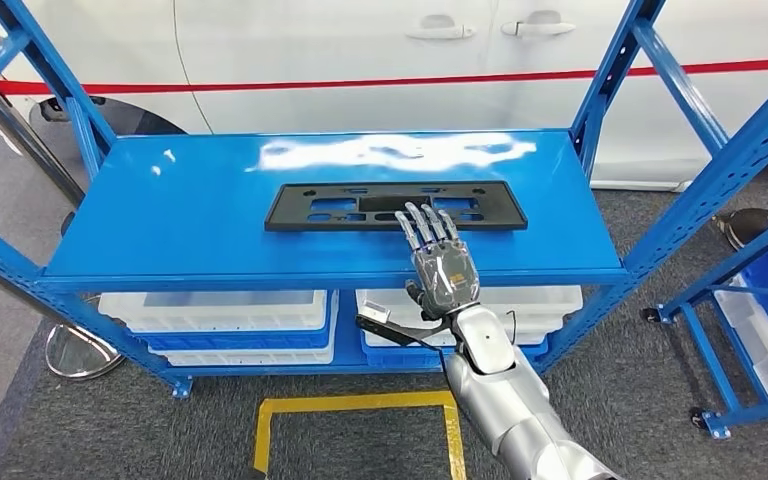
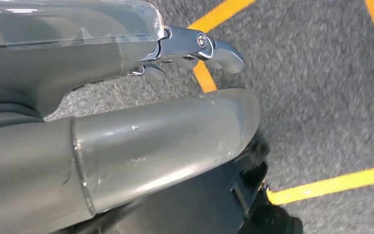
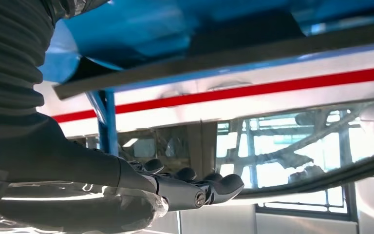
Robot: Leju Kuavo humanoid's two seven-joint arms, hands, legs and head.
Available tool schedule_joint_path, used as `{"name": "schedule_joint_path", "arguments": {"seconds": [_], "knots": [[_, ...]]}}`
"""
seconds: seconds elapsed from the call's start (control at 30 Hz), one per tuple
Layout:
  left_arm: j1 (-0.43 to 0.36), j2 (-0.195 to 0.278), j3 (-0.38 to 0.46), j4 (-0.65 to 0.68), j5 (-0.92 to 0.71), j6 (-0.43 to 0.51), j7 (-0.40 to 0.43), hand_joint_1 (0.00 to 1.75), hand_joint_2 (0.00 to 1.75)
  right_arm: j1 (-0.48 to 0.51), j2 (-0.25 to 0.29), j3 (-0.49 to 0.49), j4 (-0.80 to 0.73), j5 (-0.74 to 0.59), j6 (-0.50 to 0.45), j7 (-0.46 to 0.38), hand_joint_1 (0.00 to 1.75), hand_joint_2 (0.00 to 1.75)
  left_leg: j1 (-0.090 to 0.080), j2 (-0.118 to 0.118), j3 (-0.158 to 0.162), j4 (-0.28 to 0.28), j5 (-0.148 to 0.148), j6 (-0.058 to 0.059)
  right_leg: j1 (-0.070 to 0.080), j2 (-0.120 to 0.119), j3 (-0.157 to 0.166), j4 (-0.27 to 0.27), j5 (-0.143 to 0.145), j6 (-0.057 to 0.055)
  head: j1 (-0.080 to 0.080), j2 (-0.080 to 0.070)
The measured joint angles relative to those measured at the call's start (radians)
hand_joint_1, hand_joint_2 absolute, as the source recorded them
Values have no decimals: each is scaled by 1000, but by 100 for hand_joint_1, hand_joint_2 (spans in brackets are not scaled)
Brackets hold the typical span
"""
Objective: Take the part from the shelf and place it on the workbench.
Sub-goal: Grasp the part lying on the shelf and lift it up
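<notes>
The part [image 1: 340,207] is a flat black rectangular frame with cut-outs, lying on the top board of the blue shelf [image 1: 180,220], right of centre. My right hand [image 1: 440,265] reaches over the shelf's front edge, fingers stretched out and apart over the part's near edge, holding nothing. In the right wrist view the right hand [image 3: 175,190] stays a small gap off the part's dark edge [image 3: 224,59]. My left hand [image 2: 165,141] hangs over the grey floor with nothing in it, fingers loosely extended.
White bins [image 1: 220,310] fill the lower shelf level. A white car [image 1: 360,50] with a red stripe stands right behind the shelf. A second blue rack [image 1: 750,300] is at the right, a round stand base [image 1: 80,350] at the left, yellow floor tape [image 1: 360,403] in front.
</notes>
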Motion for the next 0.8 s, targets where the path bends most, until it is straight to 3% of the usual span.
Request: {"name": "schedule_joint_path", "arguments": {"seconds": [0.1,0.13,0.17,0.23,0.3,0.37,0.47,0.53,0.6,0.63,0.67,0.7,0.73,0.8], "knots": [[1,1,0,0,1,1,0,0,0,9,-1,2,1,-6,0,1,0,175,0,0,10,1,-10,6,-8,0,-103,178,-62,10,0,0],[3,1,0,0,1,1,0,0,0,14,-1,3,2,-6,0,1,0,175,0,-1,13,4,-16,5,-10,-1,-126,202,-57,13,0,0],[5,2,0,0,1,1,1,0,0,16,-2,3,2,-7,0,1,0,175,0,-1,16,8,-22,3,-14,-1,-130,190,-32,16,0,0],[7,2,0,0,1,1,1,0,0,16,-2,4,2,-6,0,2,0,175,3,-2,25,21,-40,-3,-19,-2,-90,80,46,19,0,0],[4,3,0,0,1,0,2,0,0,10,-2,11,6,1,0,9,0,175,1,-3,27,36,-58,-16,-18,-1,-48,-15,81,14,1,0],[1,3,0,0,0,-1,3,0,0,5,-2,20,14,10,0,19,0,175,-1,-4,26,40,-67,-27,-12,1,-40,-32,71,1,0,0],[-2,4,0,0,0,-2,4,0,0,-2,0,34,24,20,0,31,0,175,2,-2,25,58,-87,-42,-16,2,-29,-38,63,-19,-1,0],[-4,4,0,0,-1,-2,4,0,0,-9,2,43,29,24,0,35,0,175,5,-1,-21,152,-128,-51,-19,1,-15,-43,57,-30,-1,0],[-4,5,0,0,-1,-3,4,0,0,-12,3,50,36,22,0,39,0,175,6,-1,-103,288,-172,-57,-18,-1,-6,-44,48,-34,-1,0],[-3,5,0,0,-1,-3,4,0,0,-12,3,54,39,19,0,41,0,175,6,-1,-135,329,-173,-57,-17,0,-1,-44,43,-34,-1,0],[-1,5,0,0,-1,-4,4,0,0,-11,3,57,41,15,0,43,0,175,6,-1,-149,332,-153,-56,-16,1,6,-44,38,-34,-1,0],[0,5,0,0,-1,-4,4,0,0,-11,3,60,42,7,0,45,0,175,6,-1,-141,293,-113,-52,-15,2,16,-44,32,-33,-1,0],[1,5,0,0,-1,-5,4,0,0,-11,4,62,42,-3,0,45,0,175,5,-1,-117,223,-62,-46,-14,3,27,-44,25,-32,-1,0],[1,6,0,0,-1,-4,4,0,0,-12,7,64,39,-31,0,39,0,175,0,-1,-65,97,1,-32,-12,4,42,-46,13,-26,-1,0]]}}
